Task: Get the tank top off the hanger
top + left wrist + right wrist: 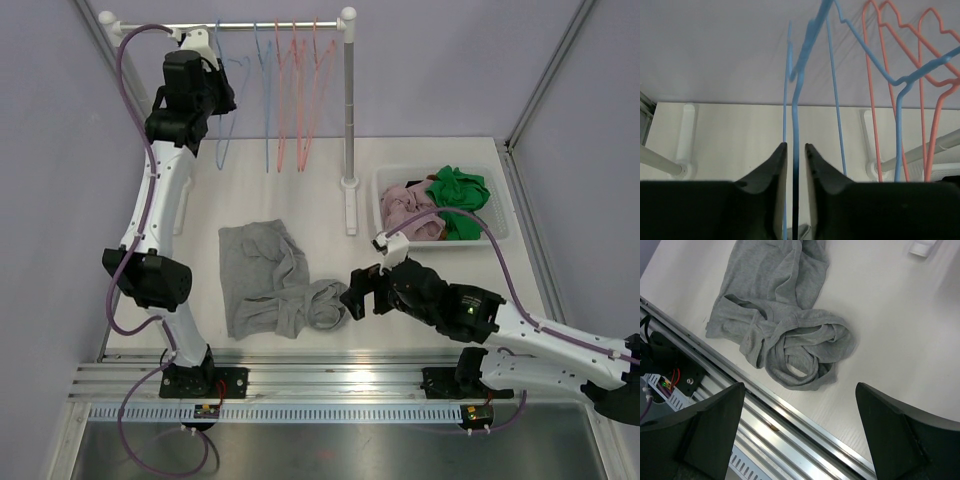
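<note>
The left end effector (795, 146) points nearly level at a blue hanger (795, 120), whose wire runs straight down through the narrow gap between the two black fingers (771, 175). Whether the pads actually touch the wire is hard to tell. Pink hangers (872, 100) hang to the right, above the white desk (730, 145).

White arms (165, 195), black fingers (765, 190), purple cables (120, 62)

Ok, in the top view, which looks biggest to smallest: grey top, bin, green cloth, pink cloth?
1. Grey top
2. Bin
3. Green cloth and pink cloth look about alike, so I can't rank them.
</note>
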Controlling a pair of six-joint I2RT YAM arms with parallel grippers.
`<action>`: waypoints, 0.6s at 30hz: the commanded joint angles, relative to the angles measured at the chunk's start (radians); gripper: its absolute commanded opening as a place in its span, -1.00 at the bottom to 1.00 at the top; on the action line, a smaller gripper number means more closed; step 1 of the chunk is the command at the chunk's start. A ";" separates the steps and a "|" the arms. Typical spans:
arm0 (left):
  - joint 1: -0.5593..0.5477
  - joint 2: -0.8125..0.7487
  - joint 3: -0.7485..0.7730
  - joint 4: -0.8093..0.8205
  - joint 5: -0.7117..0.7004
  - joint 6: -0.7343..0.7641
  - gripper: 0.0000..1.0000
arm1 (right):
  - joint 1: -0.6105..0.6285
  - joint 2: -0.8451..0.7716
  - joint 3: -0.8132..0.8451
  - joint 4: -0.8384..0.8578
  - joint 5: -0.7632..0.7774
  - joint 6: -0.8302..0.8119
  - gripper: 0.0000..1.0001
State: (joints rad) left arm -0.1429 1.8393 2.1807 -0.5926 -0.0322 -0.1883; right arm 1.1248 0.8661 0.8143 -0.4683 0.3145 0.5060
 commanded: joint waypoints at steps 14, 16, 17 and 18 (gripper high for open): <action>0.037 -0.412 -0.243 -0.001 -0.015 -0.063 0.98 | 0.003 0.476 0.155 0.164 -0.074 -0.132 0.99; 0.037 -0.500 -0.378 0.001 -0.018 -0.105 0.98 | 0.003 0.563 0.189 0.174 -0.055 -0.129 0.99; 0.037 -0.584 -0.418 -0.009 -0.015 -0.114 0.98 | 0.003 0.592 0.218 0.181 -0.055 -0.141 0.99; 0.037 -0.624 -0.458 -0.015 -0.011 -0.140 0.98 | 0.004 0.647 0.229 0.203 -0.063 -0.152 0.99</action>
State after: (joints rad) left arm -0.1062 1.3487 1.8099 -0.6075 -0.0422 -0.2554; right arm 1.1248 1.4368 0.9695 -0.3492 0.2253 0.3943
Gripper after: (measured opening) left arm 0.987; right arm 0.993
